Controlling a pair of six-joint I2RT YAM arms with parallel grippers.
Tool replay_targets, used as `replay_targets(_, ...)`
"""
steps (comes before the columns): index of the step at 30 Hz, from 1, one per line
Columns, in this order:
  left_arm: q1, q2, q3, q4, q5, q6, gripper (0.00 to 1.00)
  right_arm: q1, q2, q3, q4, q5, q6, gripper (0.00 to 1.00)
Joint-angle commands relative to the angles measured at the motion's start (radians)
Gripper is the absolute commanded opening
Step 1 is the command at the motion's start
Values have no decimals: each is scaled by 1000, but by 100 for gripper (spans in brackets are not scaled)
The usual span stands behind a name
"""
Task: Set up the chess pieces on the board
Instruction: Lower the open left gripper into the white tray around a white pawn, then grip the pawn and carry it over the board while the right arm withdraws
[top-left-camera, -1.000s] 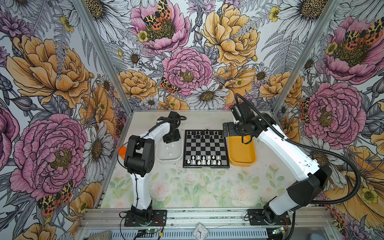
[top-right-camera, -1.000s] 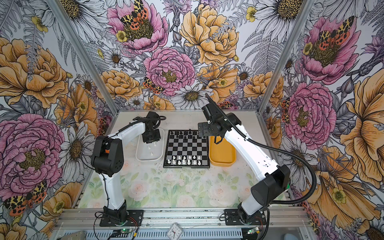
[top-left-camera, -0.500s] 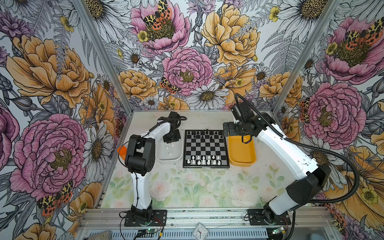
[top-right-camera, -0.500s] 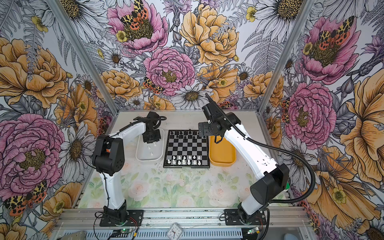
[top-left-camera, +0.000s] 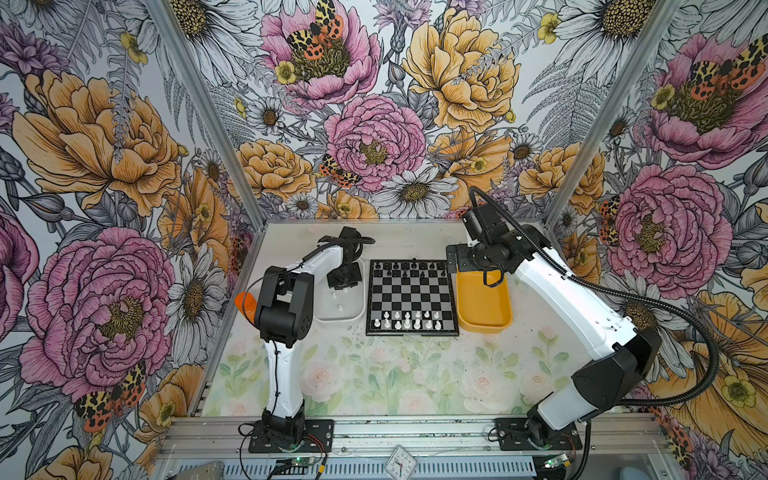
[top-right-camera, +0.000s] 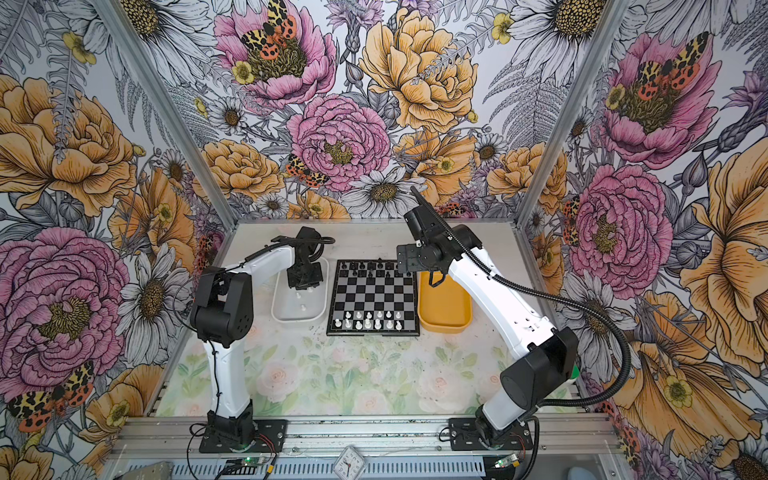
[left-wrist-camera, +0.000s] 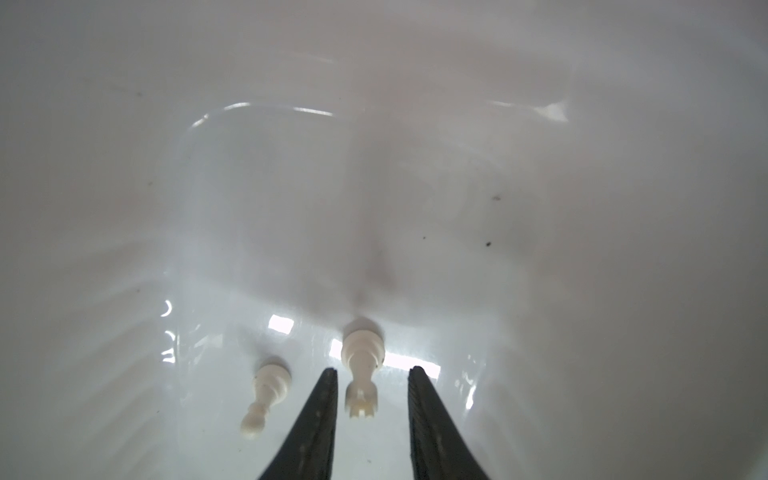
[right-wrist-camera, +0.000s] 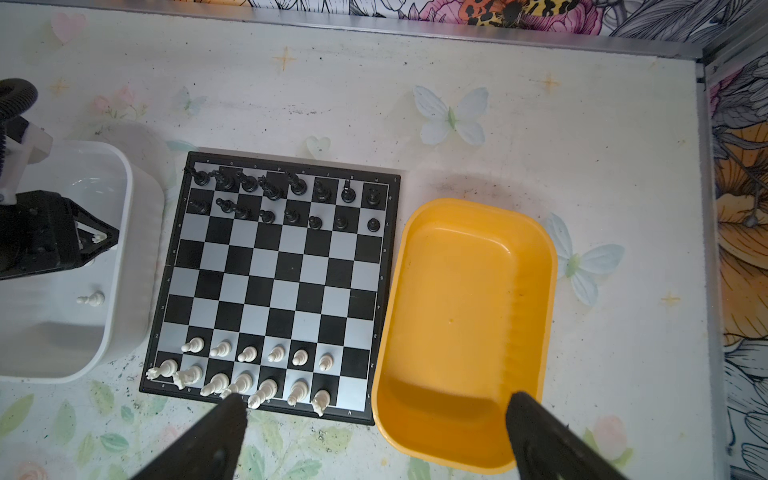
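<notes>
**Top views.** Board (top-left-camera: 409, 291) sits mid-table (top-left-camera: 395, 374), between the white tray (top-left-camera: 338, 319) and the yellow tray (top-left-camera: 484, 330). Black chess pieces (top-left-camera: 409, 268) fill its far rows; white chess pieces (top-left-camera: 405, 322) nearly fill the near ones. Left tool (top-left-camera: 343, 279) is down inside the white tray. Right tool (top-left-camera: 453, 262) is raised at the board's far corner.

**Left wrist view.** Jaws narrowly parted, gripping nothing. White rook (left-wrist-camera: 360, 374) lies on its side between the fingers (left-wrist-camera: 324, 415), clear of one. White pawn (left-wrist-camera: 266, 395) lies just beside, outside them.
- Step, judged: picking up the rook.
- Next move calls for: clamp, lift, stand it on the vacant near corner.

**Right wrist view.** Right tool spread wide and empty, above the board edge and the bare yellow tray. Second pawn (right-wrist-camera: 91, 298) lies in the white tray.
</notes>
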Motion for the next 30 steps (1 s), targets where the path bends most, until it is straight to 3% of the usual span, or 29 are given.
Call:
replay_targets(1,8,4,-2,17,5,18,28,-5,-11,12,12,15,-2,100)
replay_targets(9,8,-3,-7,17,1,19,18,-5,-14,6,11,17,-3,100)
replay_targets(18,5,-47,-1,10,18,16,13,-7,-32,-2,11,17,-6,100)
replay_targets(30,-83,-124,185,-149,-17,14,14,-7,-116,-69,10,18,-5,100)
